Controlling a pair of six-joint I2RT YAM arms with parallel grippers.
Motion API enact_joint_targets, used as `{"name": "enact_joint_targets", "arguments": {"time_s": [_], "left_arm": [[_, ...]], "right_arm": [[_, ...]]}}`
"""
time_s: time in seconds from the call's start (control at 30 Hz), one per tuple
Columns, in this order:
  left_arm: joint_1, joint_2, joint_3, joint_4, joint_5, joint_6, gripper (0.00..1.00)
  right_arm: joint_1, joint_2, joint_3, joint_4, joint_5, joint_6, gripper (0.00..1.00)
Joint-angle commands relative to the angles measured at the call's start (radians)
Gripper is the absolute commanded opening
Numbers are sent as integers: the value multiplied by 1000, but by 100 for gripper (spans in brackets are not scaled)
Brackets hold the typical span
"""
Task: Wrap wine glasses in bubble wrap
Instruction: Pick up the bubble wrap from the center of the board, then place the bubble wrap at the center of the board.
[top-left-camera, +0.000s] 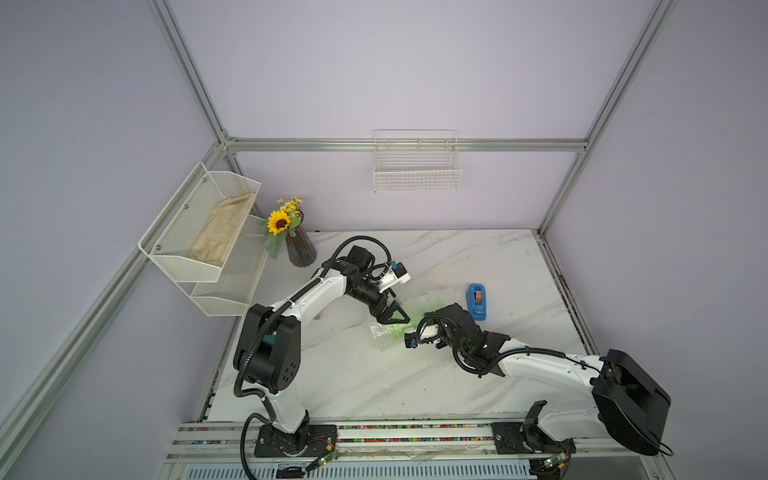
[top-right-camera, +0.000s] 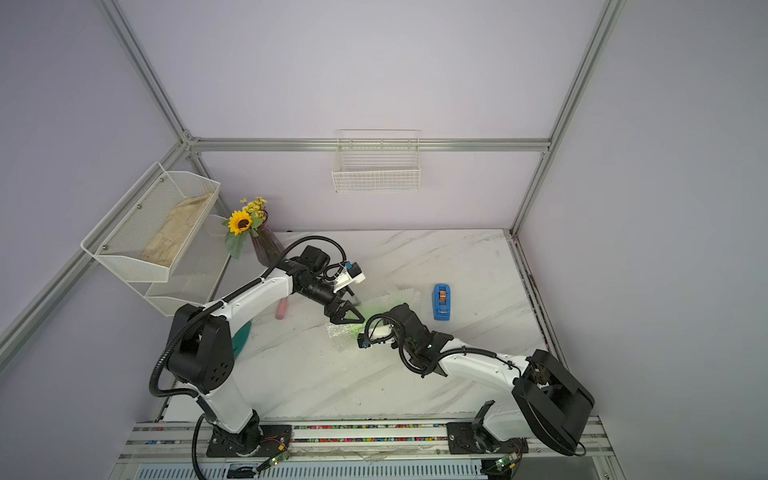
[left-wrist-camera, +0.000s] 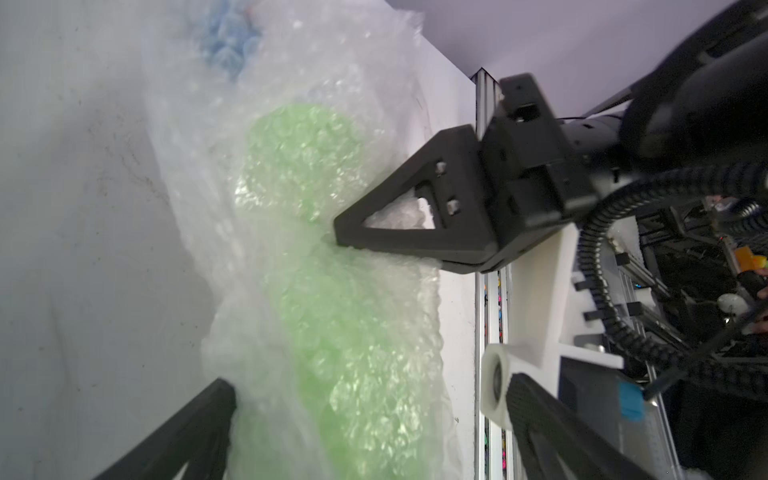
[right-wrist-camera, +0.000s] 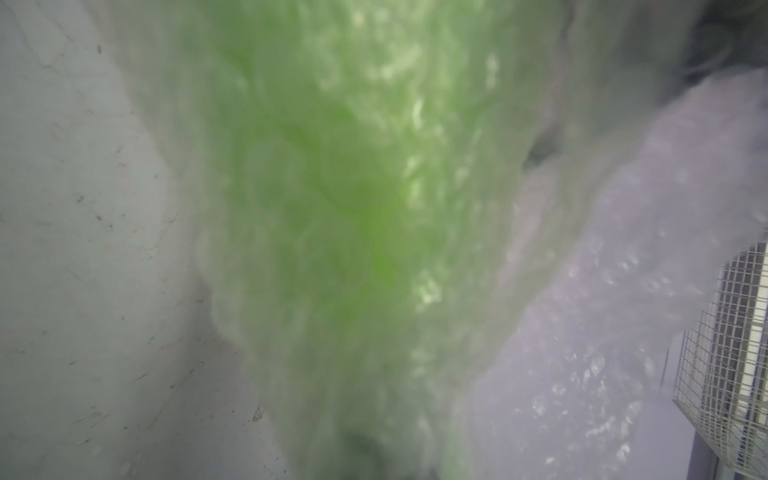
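The lime-green wine glass (left-wrist-camera: 316, 291) is held up above the marble table, rolled inside the crinkly clear bubble wrap (left-wrist-camera: 291, 83). In both top views it shows only as a green glow (top-left-camera: 405, 328) through the film (top-right-camera: 386, 297). My left gripper (left-wrist-camera: 365, 399) is open, above the wrapped bowl end; in the top views it sits at the roll's left side (top-left-camera: 399, 318) (top-right-camera: 349, 318). My right gripper (left-wrist-camera: 338, 237) is shut, pinching the wrap at the glass's narrow middle. In the right wrist view the wrap and green glass (right-wrist-camera: 353, 208) fill the picture and hide the fingers.
A blue tape dispenser (top-left-camera: 476, 301) stands just right of the roll. A dark vase with flowers (top-left-camera: 300, 249) is at the back left, beside a white mesh shelf (top-left-camera: 208, 232). A wire basket (top-left-camera: 417, 166) hangs on the back wall. A pink object (top-right-camera: 282, 309) lies under my left arm.
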Motion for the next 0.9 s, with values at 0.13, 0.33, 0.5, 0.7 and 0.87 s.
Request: {"name": "enact_joint_targets", "arguments": {"time_s": [0.13,0.33,0.5,0.7,0.87], "left_arm": [[-101,-82,-57,-7,-155,137,100],[-143,-97,-93,41,-325,172,100],[-148,-96,-134,37,-330,219,100],[-157,-137,-197,36,-245,261,100],[-174,-121,-232,85,-276,233,100]], "right_arm": [[6,-8,63,-90,-70,98,0],[7,-11,80,-131,-103,111,0],[7,-13,66,-123,-90,95,0],[7,3,67,-130,-92,113,0],[6,14,79,-124,-88,124,0]]}}
